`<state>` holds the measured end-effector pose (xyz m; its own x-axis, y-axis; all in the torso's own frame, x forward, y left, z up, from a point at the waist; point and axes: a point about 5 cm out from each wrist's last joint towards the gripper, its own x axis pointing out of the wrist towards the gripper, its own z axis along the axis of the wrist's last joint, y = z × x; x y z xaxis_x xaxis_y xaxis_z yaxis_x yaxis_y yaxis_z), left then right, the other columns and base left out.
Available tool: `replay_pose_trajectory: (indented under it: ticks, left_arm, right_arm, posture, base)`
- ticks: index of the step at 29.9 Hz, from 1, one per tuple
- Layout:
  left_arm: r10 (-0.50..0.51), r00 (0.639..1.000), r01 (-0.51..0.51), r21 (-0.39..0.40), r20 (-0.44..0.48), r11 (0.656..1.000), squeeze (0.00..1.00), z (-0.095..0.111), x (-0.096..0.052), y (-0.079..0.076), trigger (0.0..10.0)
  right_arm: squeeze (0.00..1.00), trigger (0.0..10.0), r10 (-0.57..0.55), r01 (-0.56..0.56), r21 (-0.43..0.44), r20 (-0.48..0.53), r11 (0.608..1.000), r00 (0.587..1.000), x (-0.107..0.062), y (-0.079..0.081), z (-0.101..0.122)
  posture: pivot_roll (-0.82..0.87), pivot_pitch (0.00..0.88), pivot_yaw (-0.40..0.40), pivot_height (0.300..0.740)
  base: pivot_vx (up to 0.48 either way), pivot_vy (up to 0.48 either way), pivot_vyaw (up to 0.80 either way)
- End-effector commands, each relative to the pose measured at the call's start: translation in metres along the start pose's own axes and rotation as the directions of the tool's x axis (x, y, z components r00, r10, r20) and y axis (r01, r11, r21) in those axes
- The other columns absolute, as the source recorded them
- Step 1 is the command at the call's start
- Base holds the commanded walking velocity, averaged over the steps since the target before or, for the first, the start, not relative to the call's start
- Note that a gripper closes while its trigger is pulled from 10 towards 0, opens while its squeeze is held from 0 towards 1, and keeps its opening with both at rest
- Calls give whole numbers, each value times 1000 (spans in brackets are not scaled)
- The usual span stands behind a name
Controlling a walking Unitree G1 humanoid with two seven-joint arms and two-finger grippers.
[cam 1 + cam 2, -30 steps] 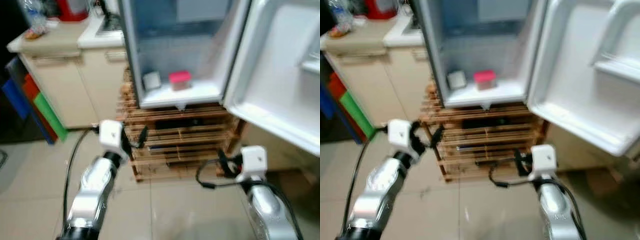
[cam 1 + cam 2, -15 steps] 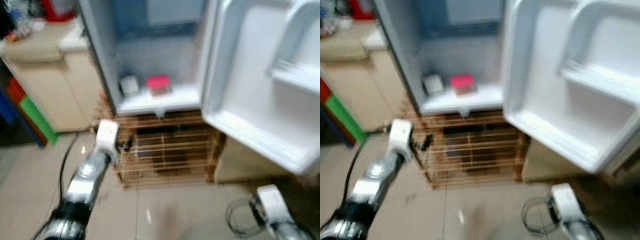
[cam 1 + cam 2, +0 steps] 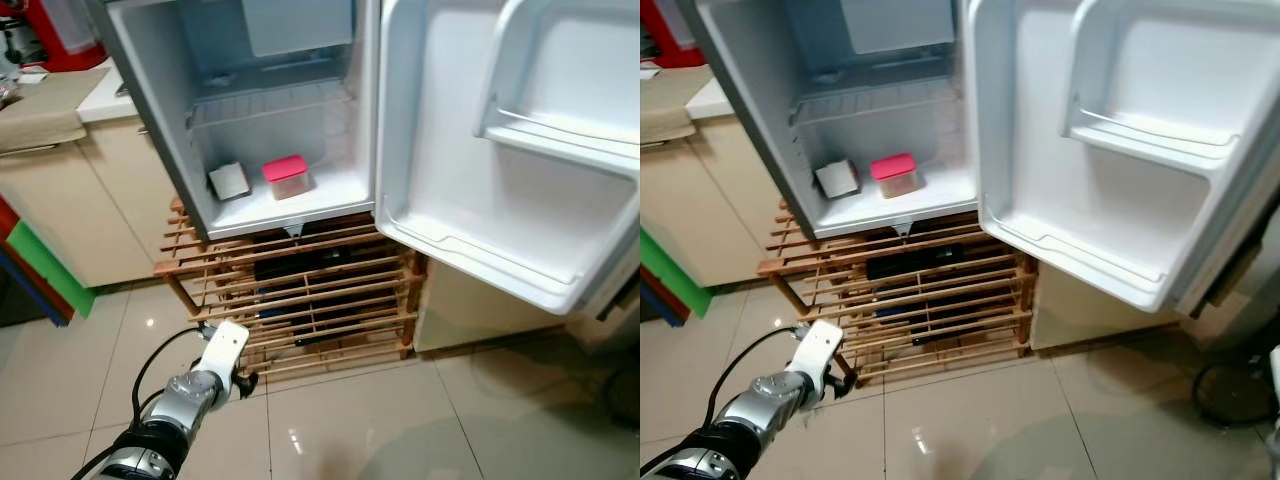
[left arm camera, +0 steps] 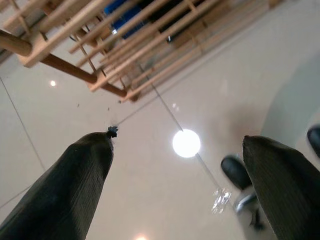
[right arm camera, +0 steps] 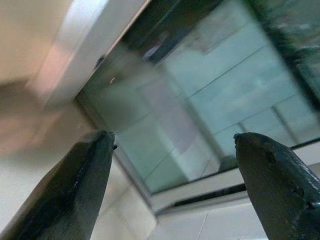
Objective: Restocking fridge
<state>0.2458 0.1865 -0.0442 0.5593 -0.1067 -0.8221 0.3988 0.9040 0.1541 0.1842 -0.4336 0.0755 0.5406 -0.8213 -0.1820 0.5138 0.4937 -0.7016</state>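
Left end effector (image 4: 175, 185) hangs low over the tiled floor (image 3: 350, 420), fingers spread, holding nothing. Right end effector (image 5: 172, 185) likewise spread, empty. Ahead of the left: wooden slatted rack (image 3: 300, 290). Beyond and above: open fridge (image 3: 160, 150); red-lidded container (image 3: 286, 176) beside a small grey box (image 3: 229, 181) on its bottom shelf.

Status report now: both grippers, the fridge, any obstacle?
Left gripper open, empty, low over the floor. Right gripper open, empty. White fridge open; pink-lidded box on its bottom shelf. Slatted wooden rack below.
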Motion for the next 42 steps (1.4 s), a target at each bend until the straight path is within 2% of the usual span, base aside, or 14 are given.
replay_pose_trajectory:
  ticks: [1, 12, 15, 16, 20, 24, 28, 31, 32, 33, 34, 35, 37, 42]
  left_arm:
    - [-6, 998, 12, 81, -69, 997, 0, -10, -1, 6, 10000]
    - [9, 958, 99, 363, -286, 927, 0, -70, -10, 7, 10000]
    - [-6, 933, 176, 443, -359, 879, 0, -89, -15, 4, 10000]
    - [-2, 919, 220, 506, -395, 834, 0, -99, -17, 2, 10000]
    - [-12, 901, 274, 547, -434, 791, 0, -108, -20, -1, 10000]
    - [-64, 830, 436, 573, -554, 694, 0, -132, -28, -10, 10000]
    - [-96, 788, 510, 557, -608, 656, 0, -143, -33, -14, 10000]
    - [-126, 764, 549, 536, -632, 642, 0, -148, -35, -19, 10000]
    - [-142, 756, 565, 526, -639, 636, 0, -150, -36, -22, 10000]
    - [-142, 756, 565, 526, -639, 636, 0, -150, -36, -22, 10000]
    - [-176, 736, 594, 500, -653, 631, 0, -152, -36, -29, 10000]
    - [-176, 736, 594, 500, -653, 631, 0, -152, -36, -29, 10000]
    - [-196, 729, 606, 484, -656, 632, 0, -154, -36, -35, 10000]
    - [-225, 730, 607, 460, -645, 649, 0, -153, -35, -47, 10000]
  right_arm:
    - [0, 10000, -27, 17, 105, 100, 994, 995, 7, -6, 32]
    - [0, 10000, 120, -214, 262, 335, 941, 935, 0, 18, 97]
    - [0, 10000, 244, -377, 269, 421, 886, 874, -14, 39, 113]
    - [0, 10000, 337, -491, 259, 469, 832, 817, -27, 53, 120]
    - [0, 10000, 427, -592, 229, 503, 773, 751, -43, 68, 124]
    - [0, 10000, 596, -758, 128, 540, 639, 594, -78, 95, 125]
    - [0, 10000, 676, -839, 84, 552, 537, 488, -101, 103, 129]
    - [0, 10000, 740, -926, 58, 584, 373, 334, -128, 106, 137]
    - [0, 10000, 734, -969, 96, 636, 230, 237, -144, 105, 145]
    - [0, 10000, 734, -969, 96, 636, 230, 237, -144, 105, 145]
    - [0, 10000, 734, -996, 92, 676, -5, 59, -172, 103, 152]
    - [0, 10000, 734, -996, 92, 676, -5, 59, -172, 103, 152]
    - [0, 10000, 764, -993, 82, 645, -88, -15, -182, 106, 145]
    - [0, 10000, 780, -984, 137, 626, -116, -5, -181, 109, 138]
  posture:
    - [-219, 0, 114, 740]
    - [-219, 0, 114, 740]
    - [-220, 0, 113, 740]
    - [-220, 0, 113, 740]
    - [-222, 0, 113, 740]
    - [-229, 0, 116, 740]
    - [-234, 0, 119, 740]
    - [-234, 0, 120, 740]
    - [-236, 0, 121, 740]
    - [-236, 0, 121, 740]
    - [-235, 0, 119, 740]
    - [-235, 0, 119, 740]
    - [-233, 0, 115, 740]
    - [-227, 0, 112, 740]
  base:
    - [0, 0, 0]
    - [0, 0, 0]
    - [0, 0, 0]
    - [0, 0, 0]
    - [0, 0, 0]
    - [0, 0, 0]
    - [0, 0, 0]
    - [0, 0, 0]
    - [0, 0, 0]
    - [0, 0, 0]
    - [0, 0, 0]
    - [0, 0, 0]
    - [0, 0, 0]
    - [0, 0, 0]
